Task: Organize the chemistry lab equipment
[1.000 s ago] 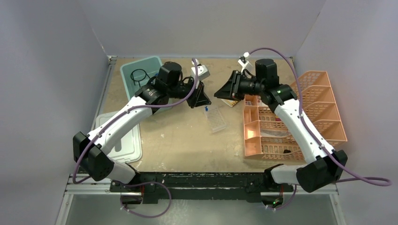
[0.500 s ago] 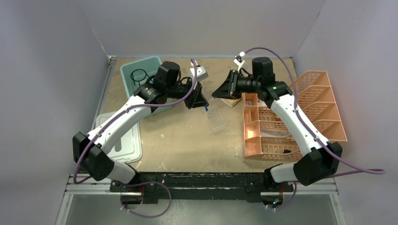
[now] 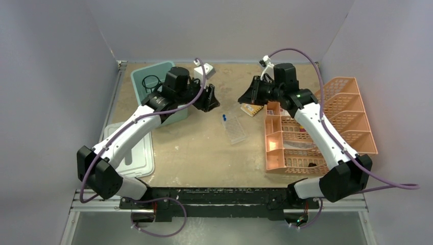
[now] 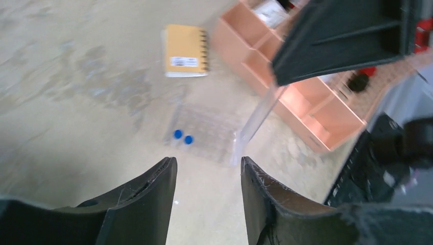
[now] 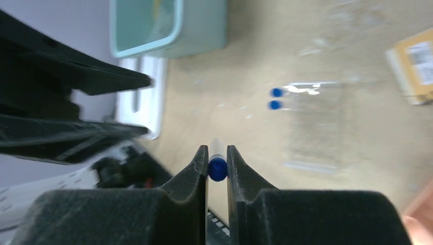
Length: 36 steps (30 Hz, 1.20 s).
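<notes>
Your left pincer (image 4: pixel 208 164): jaws apart, nothing between, hovering over table (image 3: pixel 199 153). Your right pincer (image 5: pixel 217 151): clamped on blue-capped tube (image 5: pixel 217 170), held in air. Clear rack (image 3: pixel 236 130) lies mid-table between both arms, two more tubes (image 3: pixel 223 118) at its far end. Yellow notebook (image 3: pixel 250 109) just beside orange tray (image 3: pixel 352 81).

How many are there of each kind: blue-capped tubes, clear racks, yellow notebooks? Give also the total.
clear rack: 1
blue-capped tubes: 3 (two in the rack, one in the right gripper)
yellow notebook: 1
Total: 5
</notes>
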Each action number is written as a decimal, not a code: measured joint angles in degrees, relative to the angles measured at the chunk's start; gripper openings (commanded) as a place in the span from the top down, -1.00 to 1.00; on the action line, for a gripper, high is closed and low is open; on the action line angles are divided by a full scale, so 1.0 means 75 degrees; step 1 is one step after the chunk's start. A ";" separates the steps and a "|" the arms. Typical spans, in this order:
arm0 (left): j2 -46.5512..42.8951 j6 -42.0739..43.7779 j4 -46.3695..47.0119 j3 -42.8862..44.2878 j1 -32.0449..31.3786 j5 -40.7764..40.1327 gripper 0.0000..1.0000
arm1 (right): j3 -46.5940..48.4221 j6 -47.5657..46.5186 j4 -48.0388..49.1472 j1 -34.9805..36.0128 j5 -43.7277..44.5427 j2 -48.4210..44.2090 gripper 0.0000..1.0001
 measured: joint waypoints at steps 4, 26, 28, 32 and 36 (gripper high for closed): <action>-0.0373 -0.0705 0.0379 -0.0458 0.0481 -0.1090 0.00 | -0.0259 -0.0752 0.0038 0.0122 0.1518 -0.0026 0.84; -0.2174 -0.2468 0.1137 -0.0924 0.0662 -0.5147 -0.02 | -0.0988 -0.2046 0.0772 0.3165 0.6073 0.1180 0.86; -0.2174 -0.2492 0.1128 -0.0985 0.0662 -0.5205 -0.02 | -0.1093 -0.2066 0.0979 0.3200 0.6120 0.1224 0.86; -0.2174 -0.2521 0.1119 -0.1102 0.0662 -0.5310 -0.02 | -0.1352 -0.2078 0.1341 0.3252 0.6202 0.1274 0.86; -0.2174 -0.2611 0.1128 -0.1113 0.0662 -0.5348 -0.02 | -0.1571 -0.2075 0.1679 0.3255 0.6199 0.1352 0.86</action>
